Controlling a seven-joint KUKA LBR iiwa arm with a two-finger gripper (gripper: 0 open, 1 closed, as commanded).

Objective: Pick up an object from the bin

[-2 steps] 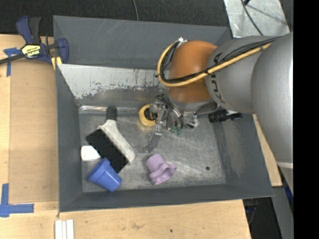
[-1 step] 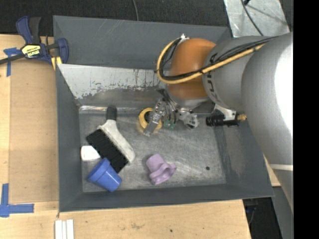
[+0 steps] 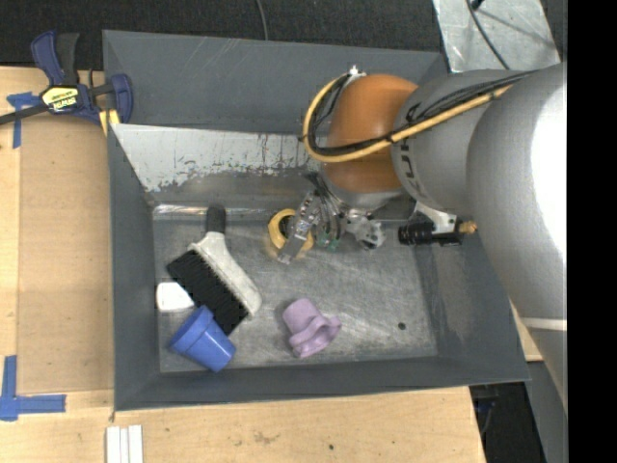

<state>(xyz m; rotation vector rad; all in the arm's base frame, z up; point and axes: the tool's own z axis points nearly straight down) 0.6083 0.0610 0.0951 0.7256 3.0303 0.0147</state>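
My gripper (image 3: 323, 224) is low over the back middle of the bin floor, beneath the arm's orange cover. A small yellow ring, like a tape roll (image 3: 281, 231), lies right against its left side; whether they touch I cannot tell. A lilac plastic piece (image 3: 308, 327) lies on the floor nearer the front, apart from the gripper. Further left is a white brush with black bristles (image 3: 220, 280), lying diagonally.
A blue cup (image 3: 203, 340) lies tipped at the front left corner, and a small white block (image 3: 174, 297) rests beside the brush. The arm and its cables cover the bin's back right. Bare floor shows at the front right.
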